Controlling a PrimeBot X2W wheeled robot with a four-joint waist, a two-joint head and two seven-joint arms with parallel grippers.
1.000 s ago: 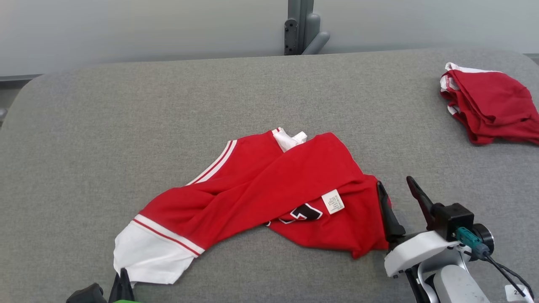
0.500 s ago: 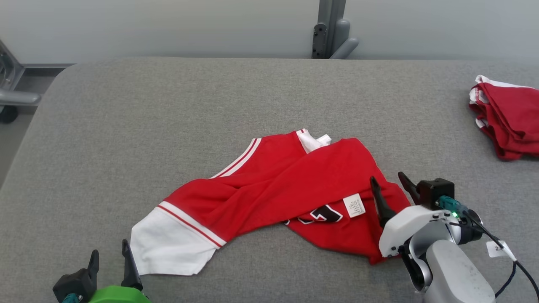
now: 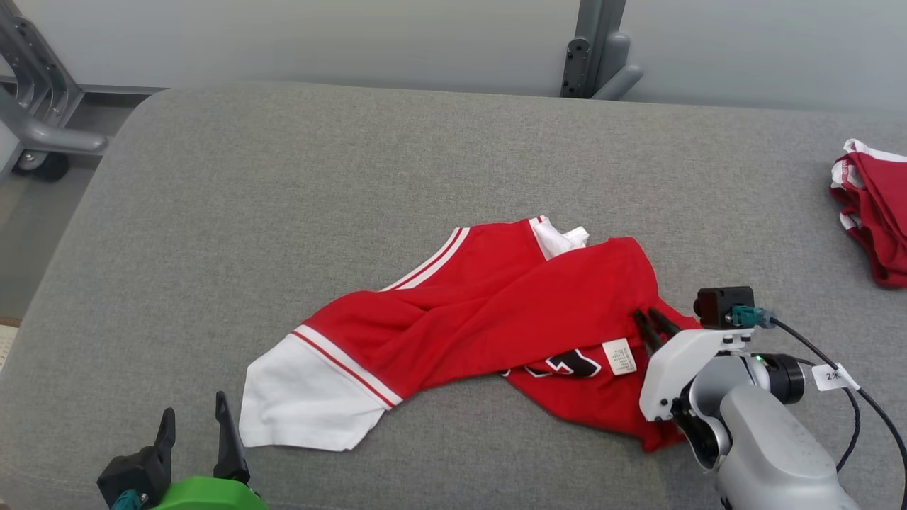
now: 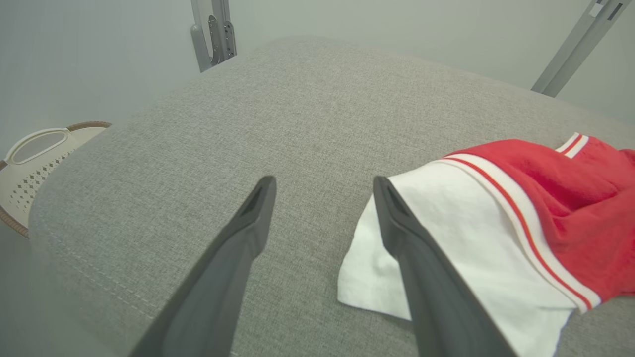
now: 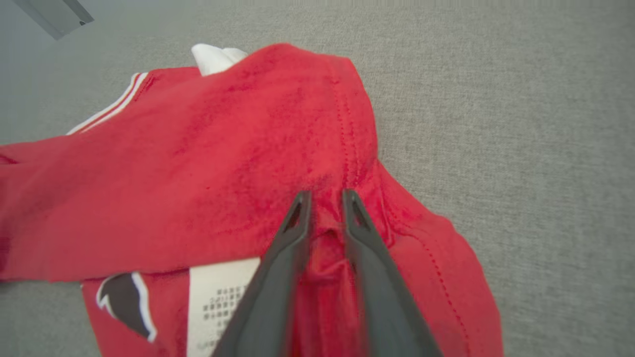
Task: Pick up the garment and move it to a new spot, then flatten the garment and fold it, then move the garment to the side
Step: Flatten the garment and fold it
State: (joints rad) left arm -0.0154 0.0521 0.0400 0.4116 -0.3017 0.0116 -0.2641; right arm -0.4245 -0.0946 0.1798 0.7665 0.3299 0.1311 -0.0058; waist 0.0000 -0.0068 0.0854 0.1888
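The garment (image 3: pixel 496 319) is a red shirt with white striped cuffs, lying crumpled across the middle of the grey padded table (image 3: pixel 354 177). My right gripper (image 3: pixel 648 320) sits on its right part, jaws drawn close with a ridge of red cloth pinched between them; the right wrist view shows that fold of the garment (image 5: pixel 198 173) bunched between the right gripper's (image 5: pixel 325 196) fingers, next to a white label (image 5: pixel 218 297). My left gripper (image 3: pixel 193 423) is open at the near left, just left of the white sleeve end (image 4: pixel 446 248). Nothing lies between the left gripper's (image 4: pixel 322 184) fingers.
A second red and white garment (image 3: pixel 875 212) lies bunched at the table's far right edge. Grey metal brackets stand behind the table (image 3: pixel 595 49) and off its left corner (image 3: pixel 35 106). A pale perforated basket (image 4: pixel 30 163) sits below the table's left edge.
The head camera has turned, shifting the whole scene rightward. My left gripper has opened beside the white sleeve end. My right gripper moved onto the red cloth and closed on a fold.
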